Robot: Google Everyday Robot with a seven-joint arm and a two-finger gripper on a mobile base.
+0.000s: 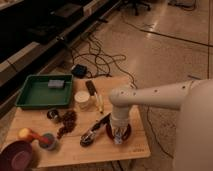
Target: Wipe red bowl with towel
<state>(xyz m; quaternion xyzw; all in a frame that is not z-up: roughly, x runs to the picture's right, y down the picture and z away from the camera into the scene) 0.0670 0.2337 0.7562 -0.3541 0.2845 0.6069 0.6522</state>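
Observation:
A small red bowl (125, 133) sits on the wooden table near its right front corner. My gripper (118, 134) points straight down into it from the white arm (150, 96) that reaches in from the right. A pale patch at the gripper's tip inside the bowl may be the towel; the gripper covers most of it and most of the bowl's inside.
A green tray (30, 97) holding a grey block (56, 83) stands at the back left. A white cup (82, 100), a black bar (91, 89), a dark tool (94, 132), a brown cluster (66, 123) and a maroon bowl (17, 155) lie left of the gripper. Cables cross the floor behind.

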